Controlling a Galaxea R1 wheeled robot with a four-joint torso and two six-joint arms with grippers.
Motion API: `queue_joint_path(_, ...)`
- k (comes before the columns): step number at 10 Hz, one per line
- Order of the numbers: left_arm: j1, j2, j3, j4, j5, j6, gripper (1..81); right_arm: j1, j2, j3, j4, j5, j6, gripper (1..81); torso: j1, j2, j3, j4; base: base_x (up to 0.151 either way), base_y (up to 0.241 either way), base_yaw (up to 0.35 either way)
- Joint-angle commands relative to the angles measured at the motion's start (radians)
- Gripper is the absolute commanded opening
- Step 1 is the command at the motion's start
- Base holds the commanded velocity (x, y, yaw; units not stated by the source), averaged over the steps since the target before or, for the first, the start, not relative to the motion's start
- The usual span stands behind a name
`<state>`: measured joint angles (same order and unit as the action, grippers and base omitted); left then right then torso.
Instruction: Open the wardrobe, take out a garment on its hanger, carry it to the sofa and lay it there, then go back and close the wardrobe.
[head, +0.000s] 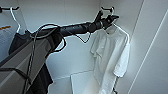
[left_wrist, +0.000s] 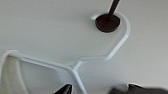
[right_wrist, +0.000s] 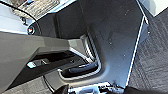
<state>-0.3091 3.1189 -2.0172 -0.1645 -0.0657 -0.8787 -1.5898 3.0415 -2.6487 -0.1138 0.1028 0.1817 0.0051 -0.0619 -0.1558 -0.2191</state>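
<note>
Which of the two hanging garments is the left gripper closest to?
The white shirt at the right of the wardrobe; the left gripper is up at its hanger. The black garment hangs far left.

Inside the one open wardrobe (head: 75, 30) hang two garments, one white shirt (head: 112, 52) and one black garment (head: 20, 42), on two white hangers (head: 122, 31) (head: 15, 18), each hooked over one of two black hooks (head: 107, 9) (head: 10, 9).

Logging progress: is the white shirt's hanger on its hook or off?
On: the hanger loops over the black hook, the shirt hanging below, the left gripper beside it.
</note>
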Motion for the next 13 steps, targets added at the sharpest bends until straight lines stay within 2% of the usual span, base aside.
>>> queue_joint_path(1, -0.181, 0.02, 0.043, 0.019, -0.019, 0.006, 81.1, 0.032, 0.004, 0.004, -0.001, -0.06, 0.001, 81.1, 0.0, 0.0, 0.0, 0.0, 0.0, 0.0, 0.0)
queue_joint_path(2, -0.181, 0.023, 0.044, 0.019, -0.02, 0.006, 81.1, 0.032, 0.003, 0.004, -0.001, -0.061, 0.001, 81.1, 0.0, 0.0, 0.0, 0.0, 0.0, 0.0, 0.0)
queue_joint_path(3, -0.181, 0.023, 0.043, 0.017, -0.02, 0.006, 1.0, 0.032, 0.004, 0.004, -0.001, -0.061, 0.001, 81.1, 0.0, 0.0, 0.0, 0.0, 0.0, 0.0, 0.0)
queue_joint_path(6, -0.179, 0.0, 0.06, 0.014, -0.043, 0.004, 1.0, 0.03, 0.003, 0.004, -0.001, -0.063, 0.001, 81.1, 0.0, 0.0, 0.0, 0.0, 0.0, 0.0, 0.0)
queue_joint_path(10, -0.231, -0.144, 0.176, 0.016, -0.065, 0.003, 1.0, 0.036, 0.006, 0.006, -0.003, -0.063, 0.001, 81.1, 0.0, 0.0, 0.0, 0.0, 0.0, 0.0, 0.0)
queue_joint_path(13, -0.296, -0.192, 0.212, 0.014, -0.06, -0.013, 1.0, 0.033, 0.006, 0.003, 0.0, -0.054, 0.001, 81.1, 0.0, 0.0, 0.0, 0.0, 0.0, 0.0, 0.0)
